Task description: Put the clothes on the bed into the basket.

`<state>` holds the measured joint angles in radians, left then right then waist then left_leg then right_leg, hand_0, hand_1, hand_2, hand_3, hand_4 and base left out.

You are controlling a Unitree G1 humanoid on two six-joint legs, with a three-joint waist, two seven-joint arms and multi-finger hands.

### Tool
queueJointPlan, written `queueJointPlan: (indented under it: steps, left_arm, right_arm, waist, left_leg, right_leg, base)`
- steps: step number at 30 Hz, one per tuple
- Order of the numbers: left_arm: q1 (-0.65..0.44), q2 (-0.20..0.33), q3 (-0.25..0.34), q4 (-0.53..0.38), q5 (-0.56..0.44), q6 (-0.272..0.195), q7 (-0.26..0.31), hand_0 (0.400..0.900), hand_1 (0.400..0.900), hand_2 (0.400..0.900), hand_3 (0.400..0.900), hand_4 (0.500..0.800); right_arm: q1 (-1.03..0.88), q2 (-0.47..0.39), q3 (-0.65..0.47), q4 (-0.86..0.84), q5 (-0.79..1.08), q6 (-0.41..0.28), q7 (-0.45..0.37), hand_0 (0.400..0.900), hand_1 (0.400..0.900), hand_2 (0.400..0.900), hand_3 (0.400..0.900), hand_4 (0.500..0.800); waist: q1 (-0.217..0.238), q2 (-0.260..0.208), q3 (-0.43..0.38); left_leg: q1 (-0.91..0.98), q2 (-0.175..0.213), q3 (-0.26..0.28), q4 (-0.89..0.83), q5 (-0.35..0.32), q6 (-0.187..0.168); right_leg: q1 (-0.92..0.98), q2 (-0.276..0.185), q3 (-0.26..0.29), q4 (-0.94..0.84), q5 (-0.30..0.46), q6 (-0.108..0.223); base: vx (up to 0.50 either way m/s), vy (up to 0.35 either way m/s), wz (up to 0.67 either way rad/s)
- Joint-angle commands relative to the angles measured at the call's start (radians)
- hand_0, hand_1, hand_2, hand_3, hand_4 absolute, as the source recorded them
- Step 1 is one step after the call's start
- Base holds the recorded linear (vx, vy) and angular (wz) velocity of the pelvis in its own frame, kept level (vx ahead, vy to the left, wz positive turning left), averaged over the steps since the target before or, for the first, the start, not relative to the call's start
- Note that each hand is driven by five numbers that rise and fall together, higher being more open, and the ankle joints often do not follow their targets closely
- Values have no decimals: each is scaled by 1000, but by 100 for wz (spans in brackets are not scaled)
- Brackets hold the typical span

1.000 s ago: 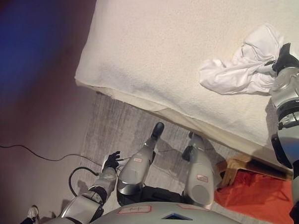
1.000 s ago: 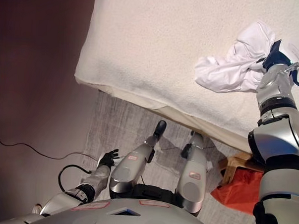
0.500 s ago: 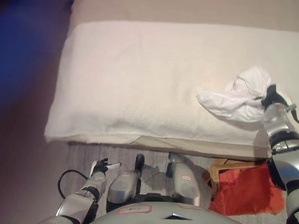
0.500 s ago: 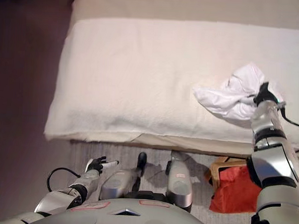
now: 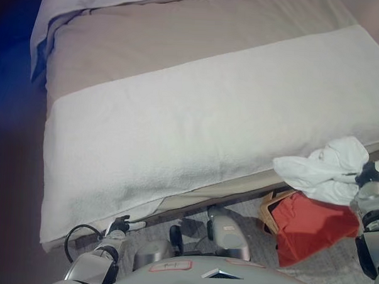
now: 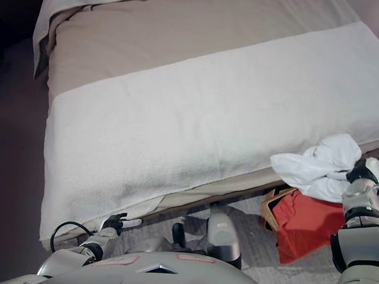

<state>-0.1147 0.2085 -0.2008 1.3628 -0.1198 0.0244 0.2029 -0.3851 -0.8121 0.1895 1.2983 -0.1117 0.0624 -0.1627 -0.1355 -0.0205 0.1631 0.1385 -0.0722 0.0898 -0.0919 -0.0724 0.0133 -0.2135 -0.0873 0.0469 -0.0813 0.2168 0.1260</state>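
**A:** What is the room like?

**B:** A wide bed [image 5: 199, 73] fills most of the scene. It has a beige cover, and a thick white blanket [image 5: 202, 136] is laid across its near part, hanging over the near edge. Below the bed is a grey carpet [image 6: 260, 246]. At the upper left corner a pale cover hangs over the bed's side.

**A:** Where is the clothing?

**B:** A crumpled white garment [image 5: 323, 170] is at the lower right, off the near edge of the bed. It hangs above the basket [image 5: 269, 208], a wooden one standing on the floor just beside the bed. The basket already has an orange-red cloth [image 5: 315, 226] in it, which spills over its near side.

**A:** What is holding the garment?

**B:** The right hand [image 6: 362, 170]. It comes up from the lower right and is at the garment's right end, with the cloth bunched against it. The dark hand is closed on the fabric, and the garment droops away to the left of it.

**A:** And the other hand?

**B:** The left hand [image 5: 120, 226] is low at the lower left, near the floor by the blanket's hanging edge. It touches nothing. Its fingers are loose and partly extended, with a white tip pointing to the right.

**A:** Is anything else lying on the bed?

**B:** Only the blanket and the covers can be seen there.
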Motion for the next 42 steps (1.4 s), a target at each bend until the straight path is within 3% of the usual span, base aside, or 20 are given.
queueJointPlan:
  steps: [1, 10, 18, 19, 28, 42]
  left_arm:
    - [-3, 57, 1, 46, 38, 5, 6, 900, 900, 900, 900, 800]
    - [-11, 61, -16, 41, 44, 6, 1, 900, 900, 900, 900, 800]
    - [-15, 59, -33, 38, 40, 7, -2, 900, 900, 900, 900, 800]
    - [-16, 57, -35, 35, 39, 5, 0, 900, 900, 900, 900, 800]
    - [-12, 30, -48, 38, 38, 5, 9, 900, 900, 900, 900, 800]
    - [-11, 49, -25, 46, 42, 8, 11, 900, 900, 900, 900, 800]
  right_arm:
    - [-61, -137, -30, 55, 12, -15, -36, 400, 400, 400, 400, 500]
    - [13, -177, -123, 129, 32, 4, -26, 400, 400, 400, 400, 500]
    - [1, -214, -146, 166, 31, 22, -37, 400, 400, 400, 400, 500]
    - [-2, -216, -144, 168, 27, 21, -47, 900, 900, 900, 900, 800]
    - [14, -199, -150, 162, 38, 16, -51, 900, 900, 900, 900, 800]
    - [-10, -154, -102, 144, 34, 9, -42, 900, 900, 900, 900, 800]
  waist:
    - [-3, -14, -31]
    - [-24, 7, -21]
    - [-29, 70, -8]
    - [-29, 77, -9]
    - [-16, 94, -17]
    - [11, 47, -10]
  left_leg:
    - [-18, 39, 24, 5, -14, -37]
    - [-9, 28, 29, 11, -24, -33]
    - [-28, 14, 16, 19, -17, -36]
    - [-29, 15, 14, 17, -14, -38]
    - [-31, 21, -13, 9, -2, -44]
    - [-39, 26, -22, 7, 1, -42]
  right_leg:
    - [-19, -34, 49, 88, 6, 58]
    - [-19, -34, 66, 85, 10, 56]
    - [-22, -51, 59, 75, 15, 53]
    - [-20, -53, 55, 71, 14, 53]
    - [4, -64, 23, 50, 10, 48]
    - [3, -66, 9, 53, 14, 48]
  base:
    - [16, 9, -13]
    - [3, 1, -1]
    - [-4, -8, 7]
    - [7, -12, 12]
    - [4, -27, 13]
    - [-2, -8, 2]
